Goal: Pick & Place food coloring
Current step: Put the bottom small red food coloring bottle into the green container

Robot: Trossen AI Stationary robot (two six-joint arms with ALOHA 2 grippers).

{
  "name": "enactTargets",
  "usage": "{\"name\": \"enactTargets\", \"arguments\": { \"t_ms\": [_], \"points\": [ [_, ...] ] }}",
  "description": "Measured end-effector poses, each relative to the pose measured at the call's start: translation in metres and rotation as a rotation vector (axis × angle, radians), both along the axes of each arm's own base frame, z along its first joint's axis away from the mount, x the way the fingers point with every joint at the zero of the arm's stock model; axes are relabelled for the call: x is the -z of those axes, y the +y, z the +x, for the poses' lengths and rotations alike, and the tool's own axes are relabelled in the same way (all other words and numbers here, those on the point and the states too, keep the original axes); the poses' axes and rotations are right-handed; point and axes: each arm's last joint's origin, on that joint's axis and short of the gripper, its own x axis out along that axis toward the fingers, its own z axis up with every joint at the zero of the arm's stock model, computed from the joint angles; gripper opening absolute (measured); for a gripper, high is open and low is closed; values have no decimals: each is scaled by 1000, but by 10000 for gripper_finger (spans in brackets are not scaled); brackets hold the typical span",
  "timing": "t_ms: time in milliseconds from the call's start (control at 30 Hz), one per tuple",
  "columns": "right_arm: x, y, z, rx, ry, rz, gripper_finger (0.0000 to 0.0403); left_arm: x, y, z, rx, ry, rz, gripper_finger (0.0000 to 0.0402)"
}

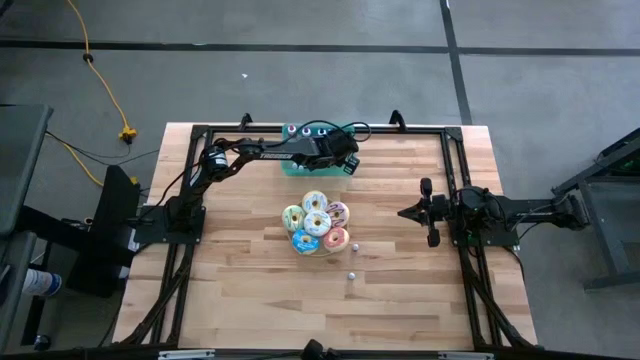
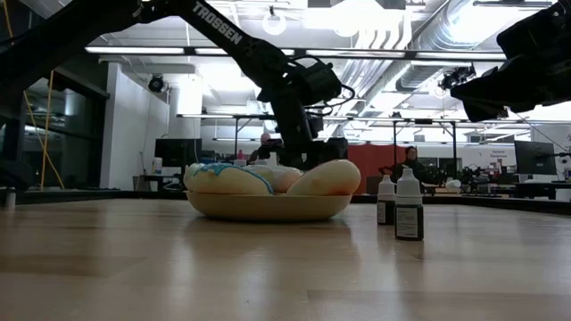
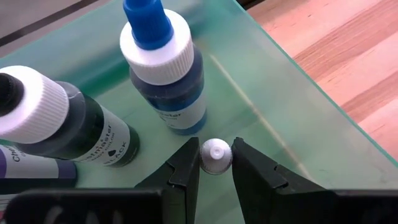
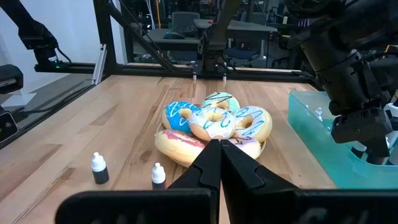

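Left hand (image 3: 216,163) clamped on bottle (image 3: 216,155) inside tray (image 3: 298,106) (near rim); right hand (image 4: 220,149) together, waiting.

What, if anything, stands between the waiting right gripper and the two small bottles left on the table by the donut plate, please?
Nothing visible does. In the right wrist view the two bottles stand on bare wood beside the donut plate, ahead of the right gripper. The plate lies to one side, not in the path.

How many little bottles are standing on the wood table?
2: both little bottles stand apart on the bare wood near the donut plate, one farther from it than the other. More sit in the tray.
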Motion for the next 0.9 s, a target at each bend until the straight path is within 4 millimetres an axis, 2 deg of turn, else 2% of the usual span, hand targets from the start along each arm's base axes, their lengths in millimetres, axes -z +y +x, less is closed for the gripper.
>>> {"name": "enactTargets", "arguments": {
  "t_ms": [233,600,900],
  "points": [
    [0,0,0,0,0,0,0,0,0,0,15,1,-10,86],
    [0,0,0,0,0,0,0,0,-1,0,34,2,-18,130],
    [0,0,0,0,0,0,0,0,-1,1,46,7,-9,133]
  ]
}}
